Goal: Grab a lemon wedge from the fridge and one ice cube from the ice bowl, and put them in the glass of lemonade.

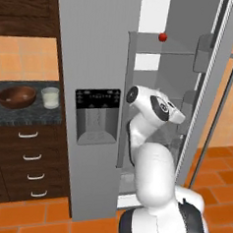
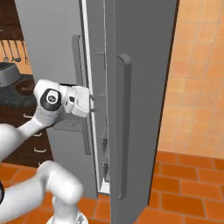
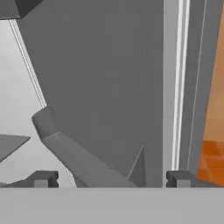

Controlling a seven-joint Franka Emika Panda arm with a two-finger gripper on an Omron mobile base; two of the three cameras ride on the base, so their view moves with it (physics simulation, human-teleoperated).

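Orange floor tiles and dark cabinets surround the fridge (image 1: pixel 100 63), whose right door (image 2: pixel 140 87) is swung open. The claw (image 3: pixel 109 179) is seen spread wide and empty, reaching into the gap by the open door's inner side. The bowl (image 1: pixel 16 96) and glass (image 1: pixel 50 97) are set on the countertop (image 1: pixel 25 114), well left of the claw, and a small red object (image 1: pixel 163 37) sits on an upper shelf above it.
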